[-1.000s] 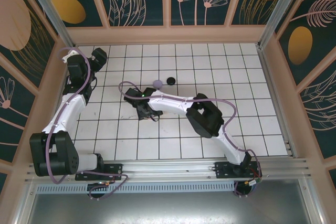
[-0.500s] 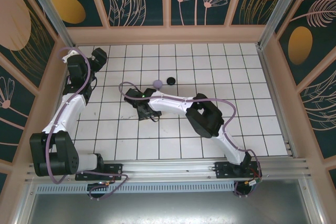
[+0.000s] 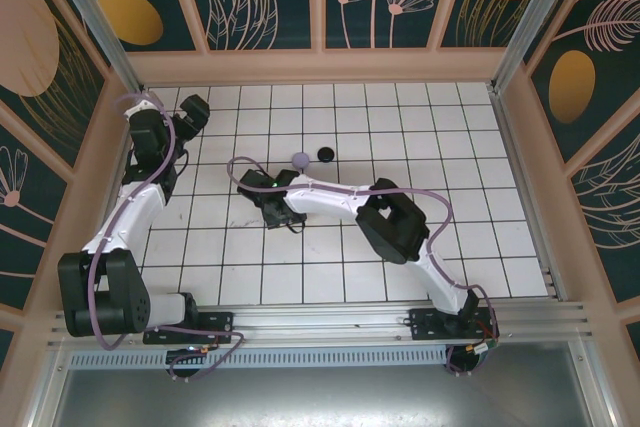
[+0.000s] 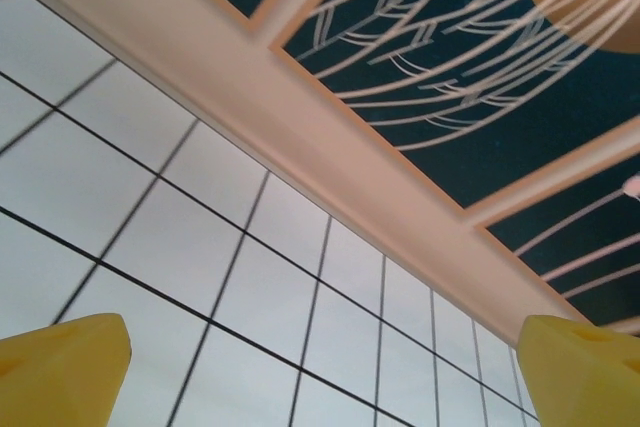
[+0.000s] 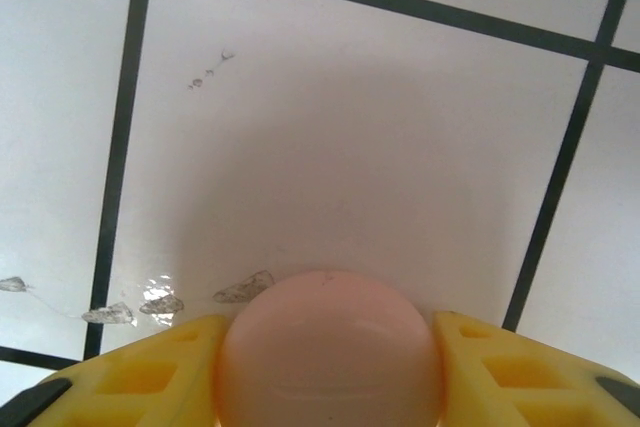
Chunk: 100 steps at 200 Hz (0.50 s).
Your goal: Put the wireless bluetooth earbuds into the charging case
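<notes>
My right gripper (image 5: 330,372), frame bottom: jaws clamped on pink rounded case (image 5: 328,332). My left gripper (image 4: 325,372): jaws wide apart, lower corners.

The overhead view is bright and even, the white tiled floor (image 3: 400,117) crisp to the corners, with soft shadows under the white robot arms (image 3: 330,197) at centre. In the left wrist view the yellow moulded fingertips (image 4: 60,367) in the lower corners are blurred. In the right wrist view the rounded pale pink case (image 5: 330,347) at bottom centre looks soft-edged and throws a wide diffuse shadow up the tile.
</notes>
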Tool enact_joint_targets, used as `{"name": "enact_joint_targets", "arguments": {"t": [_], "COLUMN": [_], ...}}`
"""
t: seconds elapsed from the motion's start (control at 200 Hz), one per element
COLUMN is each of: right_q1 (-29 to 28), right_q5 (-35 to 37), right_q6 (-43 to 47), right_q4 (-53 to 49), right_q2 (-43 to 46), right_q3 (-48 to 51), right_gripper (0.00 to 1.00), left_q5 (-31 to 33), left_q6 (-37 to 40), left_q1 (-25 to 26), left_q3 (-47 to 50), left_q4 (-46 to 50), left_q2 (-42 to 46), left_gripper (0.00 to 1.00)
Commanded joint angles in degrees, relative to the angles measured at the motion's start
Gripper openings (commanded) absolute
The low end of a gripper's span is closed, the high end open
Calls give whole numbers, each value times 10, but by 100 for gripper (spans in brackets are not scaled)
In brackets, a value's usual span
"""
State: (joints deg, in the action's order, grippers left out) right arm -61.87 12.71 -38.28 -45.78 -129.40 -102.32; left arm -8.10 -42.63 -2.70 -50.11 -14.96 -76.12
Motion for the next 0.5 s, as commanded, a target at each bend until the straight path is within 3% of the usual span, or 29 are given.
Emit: {"name": "enact_joint_targets", "arguments": {"t": [0.0,0.295,0.495], "right_q1": [5,71,153], "right_q5": [26,37,12], "right_q6": [-15,-19,-25], "right_q4": [1,36,83], "right_q2": [62,199,273], "right_q3": [23,71,87], "right_gripper": [38,38,38], "left_q5": [-65,-181,-192], "left_q6": [-8,-29,-18], "left_q1": [-4,8,72], "left_q3": [21,100,145], "left_q4": [-61,-164,-230], "left_q2": [8,24,24], "left_gripper": [99,98,99]}}
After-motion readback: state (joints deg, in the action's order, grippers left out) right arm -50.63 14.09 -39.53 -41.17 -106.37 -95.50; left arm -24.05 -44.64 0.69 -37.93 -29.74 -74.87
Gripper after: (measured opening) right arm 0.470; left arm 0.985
